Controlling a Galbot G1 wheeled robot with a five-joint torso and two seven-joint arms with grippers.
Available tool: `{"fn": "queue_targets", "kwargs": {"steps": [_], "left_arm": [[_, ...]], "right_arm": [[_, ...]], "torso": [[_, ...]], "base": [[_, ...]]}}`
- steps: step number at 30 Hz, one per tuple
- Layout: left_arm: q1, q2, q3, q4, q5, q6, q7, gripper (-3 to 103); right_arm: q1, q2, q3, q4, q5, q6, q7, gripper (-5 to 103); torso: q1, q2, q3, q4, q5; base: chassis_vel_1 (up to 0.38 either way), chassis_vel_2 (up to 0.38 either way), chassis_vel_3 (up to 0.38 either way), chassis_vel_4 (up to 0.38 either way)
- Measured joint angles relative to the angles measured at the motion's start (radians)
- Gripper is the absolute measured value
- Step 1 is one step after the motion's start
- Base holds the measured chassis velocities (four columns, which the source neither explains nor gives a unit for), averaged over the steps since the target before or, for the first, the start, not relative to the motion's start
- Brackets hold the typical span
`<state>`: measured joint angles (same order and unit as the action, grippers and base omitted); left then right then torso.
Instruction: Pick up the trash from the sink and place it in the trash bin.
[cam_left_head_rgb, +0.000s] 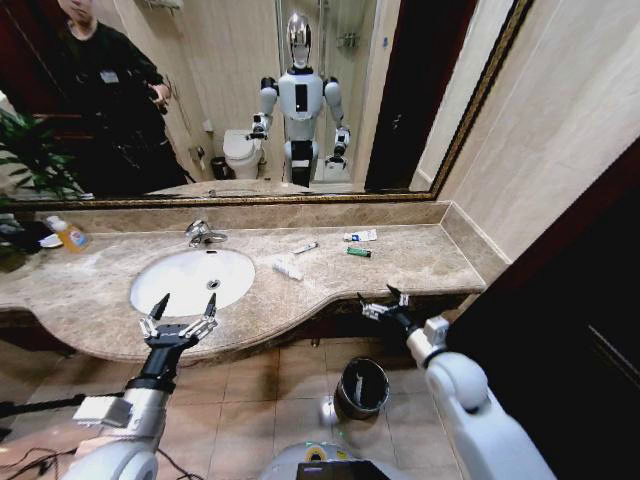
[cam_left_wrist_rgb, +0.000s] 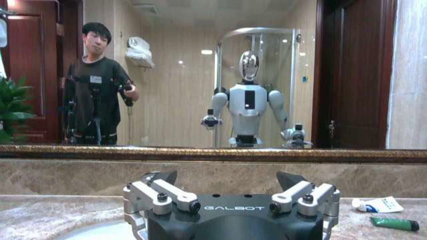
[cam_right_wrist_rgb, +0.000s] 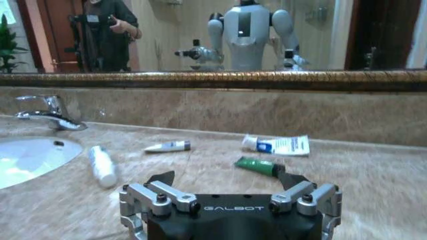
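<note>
Partly cropped sink (cam_left_head_rgb: 150, 290), left tool (cam_left_head_rgb: 184, 308) wide, right tool (cam_left_head_rgb: 383, 298) wide, bin (cam_left_head_rgb: 361, 387) below counter.

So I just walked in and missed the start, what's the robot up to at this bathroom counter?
It is set to clear litter off the marble counter into the trash bin on the floor below. Nothing is picked up yet. The left gripper hovers open at the front edge of the sink; the right gripper is open at the counter's front edge. A white tube, a small tube, a white wrapper and a green piece lie on the counter.
</note>
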<state>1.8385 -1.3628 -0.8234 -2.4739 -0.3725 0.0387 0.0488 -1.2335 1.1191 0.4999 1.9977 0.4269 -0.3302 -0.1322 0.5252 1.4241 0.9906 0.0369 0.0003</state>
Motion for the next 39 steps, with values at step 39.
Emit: {"fn": "queue_targets", "kwargs": {"steps": [39], "left_arm": [[0.000, 0.000, 0.000, 0.000, 0.000, 0.000, 0.000, 100]], "right_arm": [[0.603, 0.199, -0.631, -0.401, 0.080, -0.093, 0.131, 100]], "torso": [[0.000, 0.000, 0.000, 0.0000, -0.0006]], "base": [[0.000, 0.000, 0.000, 0.000]]}}
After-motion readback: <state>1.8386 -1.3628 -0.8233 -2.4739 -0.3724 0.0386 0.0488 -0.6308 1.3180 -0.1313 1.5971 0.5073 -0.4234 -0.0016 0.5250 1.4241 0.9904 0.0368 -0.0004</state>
